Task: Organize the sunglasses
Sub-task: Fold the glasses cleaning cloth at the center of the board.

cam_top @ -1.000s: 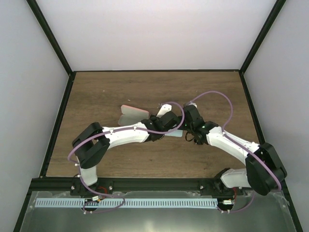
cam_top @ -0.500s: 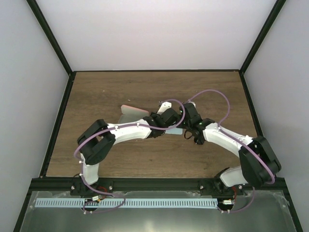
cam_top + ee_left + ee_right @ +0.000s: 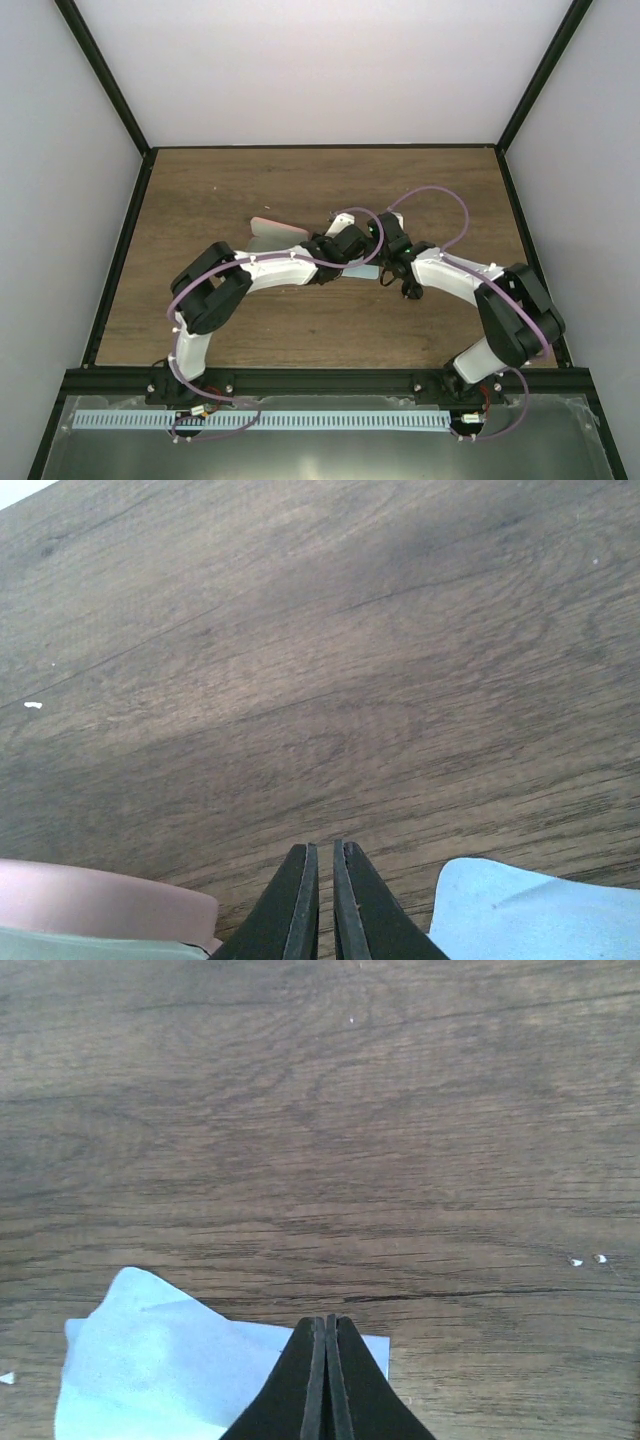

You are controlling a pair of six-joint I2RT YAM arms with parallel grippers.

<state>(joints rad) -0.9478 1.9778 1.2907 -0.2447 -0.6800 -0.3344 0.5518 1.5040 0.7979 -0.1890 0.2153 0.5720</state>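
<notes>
Well, my left end effector [image 3: 322, 900] and right end effector [image 3: 327, 1380] hover pinched closed, empty (cloth [image 3: 150, 1360] at seven o'clock); next I must find the sunglasses.

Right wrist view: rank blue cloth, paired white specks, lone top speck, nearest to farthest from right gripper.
1. blue cloth, lower left, reaching the right gripper
2. paired white specks, off to the right
3. lone speck, far ahead at the top

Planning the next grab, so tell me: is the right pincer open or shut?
Shut. The right pincer shows its two black fingers pressed together, no gap, over the light blue cloth; nothing visible between them.
</notes>
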